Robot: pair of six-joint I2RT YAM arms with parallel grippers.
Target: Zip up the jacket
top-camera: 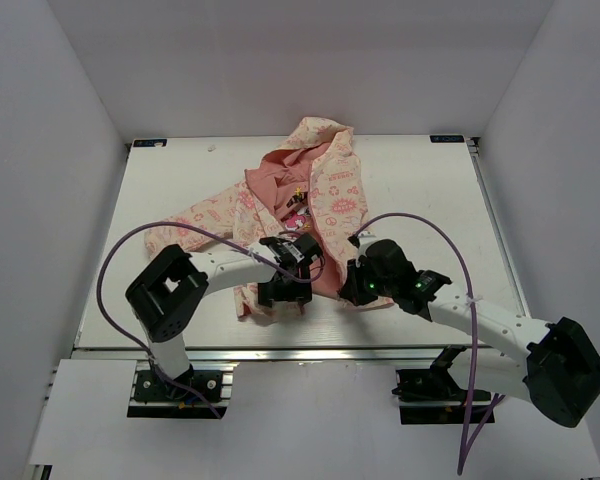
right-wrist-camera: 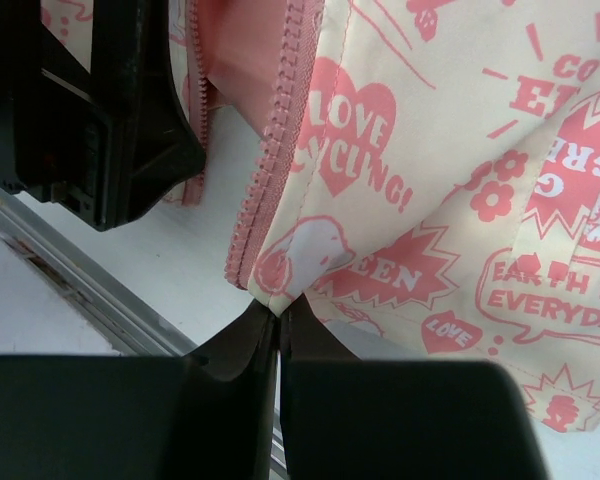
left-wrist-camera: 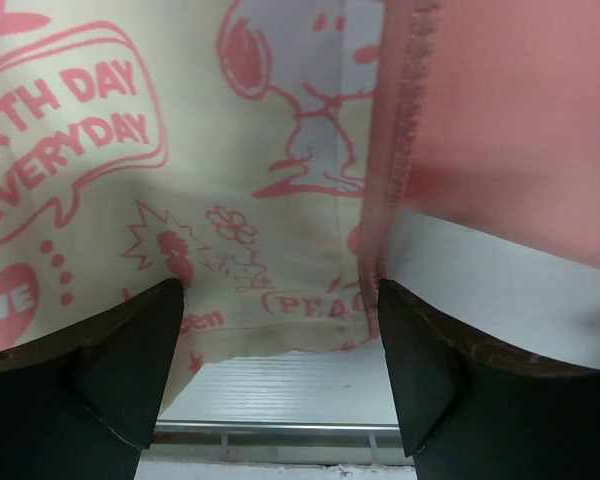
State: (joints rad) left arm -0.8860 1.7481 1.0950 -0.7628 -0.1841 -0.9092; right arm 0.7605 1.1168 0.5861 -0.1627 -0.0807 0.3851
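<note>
Right gripper [right-wrist-camera: 278, 318] of mine pinches the jacket [right-wrist-camera: 430, 150] hem beside its zipper [right-wrist-camera: 280, 130]; my left gripper [left-wrist-camera: 280, 300] gapes wide astride the facing zipper edge [left-wrist-camera: 395, 150], which runs away from me.

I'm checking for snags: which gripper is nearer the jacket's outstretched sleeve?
Left. The left gripper, open, straddles the hem of the panel joined to the sleeve; the right gripper pinches the far panel of the jacket, across the open front.

The small cream-and-pink printed fabric jacket [top-camera: 325, 190] lies opened at the middle of the white rectangular table [top-camera: 180, 170], hood toward the far edge, hem toward the near edge, with the black left claw [top-camera: 278, 292] over the hem left of the front opening and the black right claw [top-camera: 355, 290] at the hem corner to its right.
</note>
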